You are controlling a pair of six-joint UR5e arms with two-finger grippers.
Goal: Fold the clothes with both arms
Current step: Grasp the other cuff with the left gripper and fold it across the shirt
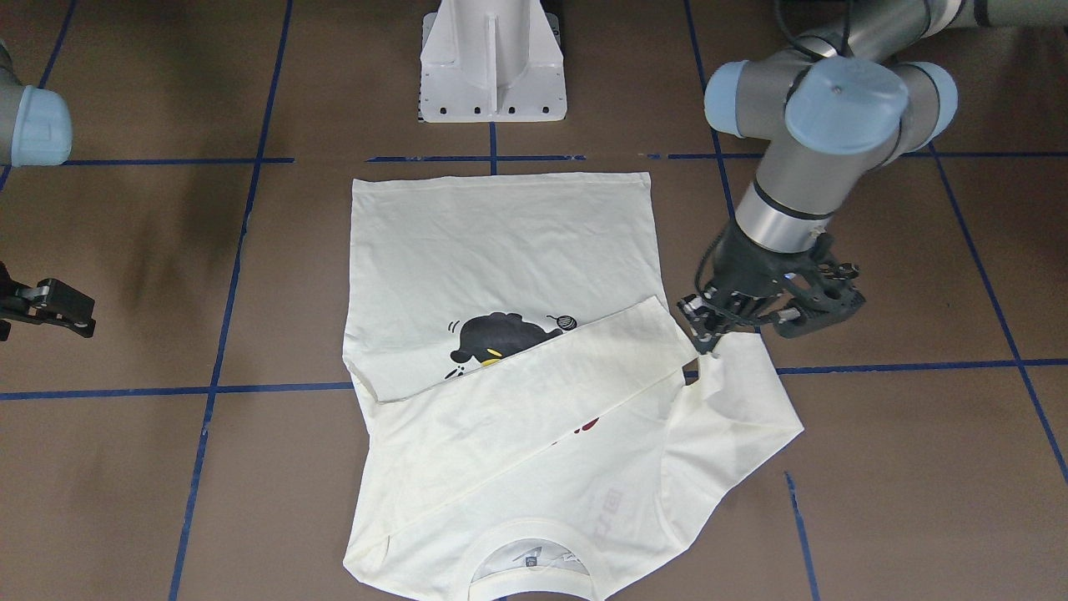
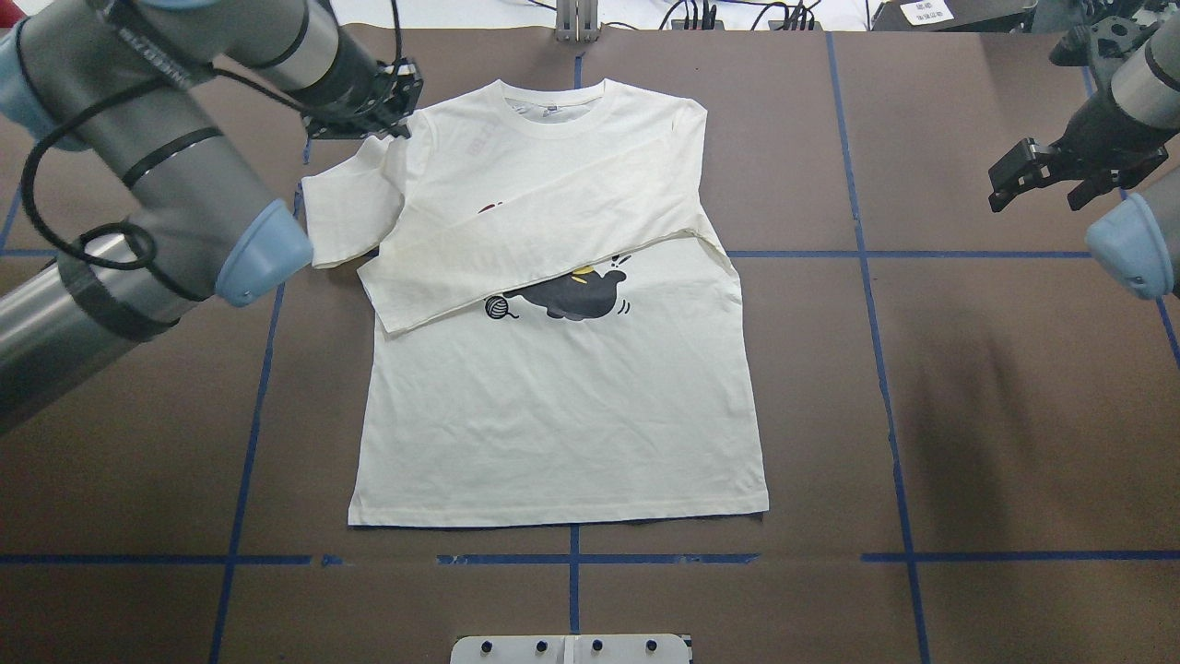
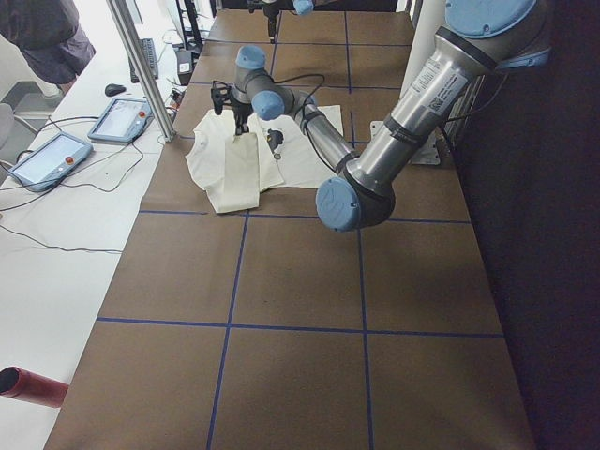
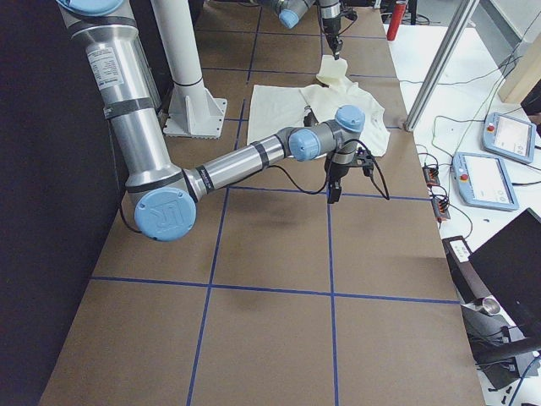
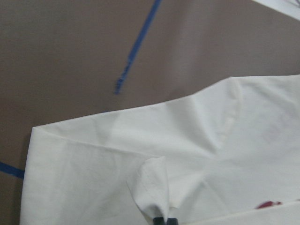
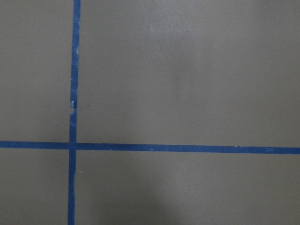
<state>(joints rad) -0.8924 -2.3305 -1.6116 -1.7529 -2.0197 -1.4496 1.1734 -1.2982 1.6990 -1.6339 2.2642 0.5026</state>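
Note:
The cream long-sleeve shirt (image 2: 562, 406) lies flat, front up, with the black cat print (image 2: 576, 293) partly showing. One sleeve (image 2: 544, 244) is folded slantwise across the chest. The other sleeve (image 2: 341, 217) is lifted beside the body. My left gripper (image 2: 398, 129) holds that sleeve up; in the left wrist view it (image 5: 164, 219) is shut on a small raised pinch of cream fabric (image 5: 152, 183). My right gripper (image 2: 1037, 184) hangs open over bare table far to the shirt's side, touching nothing; its wrist view shows only brown table and blue tape (image 6: 72, 112).
The white pedestal (image 1: 492, 63) stands just beyond the shirt's hem. Blue tape lines (image 2: 880, 369) grid the brown table. A metal post (image 3: 141, 66) and tablets (image 3: 47, 159) with cables are on the white bench past the collar end. A person (image 3: 47, 37) stands there.

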